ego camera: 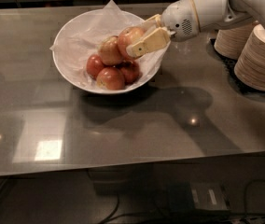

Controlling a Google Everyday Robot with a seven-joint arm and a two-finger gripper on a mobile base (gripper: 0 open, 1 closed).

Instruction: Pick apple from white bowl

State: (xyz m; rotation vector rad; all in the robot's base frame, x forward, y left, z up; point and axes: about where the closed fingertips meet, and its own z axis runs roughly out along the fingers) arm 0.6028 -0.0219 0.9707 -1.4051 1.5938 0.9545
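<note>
The white bowl point(62, 66), lined with crinkled white paper, stands at the back left of the grey table. My gripper point(134, 35) reaches in from the right over the bowl's right side. It is shut on the large pinkish-red apple point(127, 36) and holds it just above the other fruit. One yellowish finger point(149, 41) lies across the apple's near side. A similar-sized apple point(109, 50) sits right beside it on the left. Three smaller, darker red apples point(110, 78) lie in the bowl below.
Stacks of beige paper bowls point(262, 59) stand at the right edge of the table, with another stack point(231, 40) behind my arm. The table's front edge runs across the lower part of the view, with cables on the floor under it.
</note>
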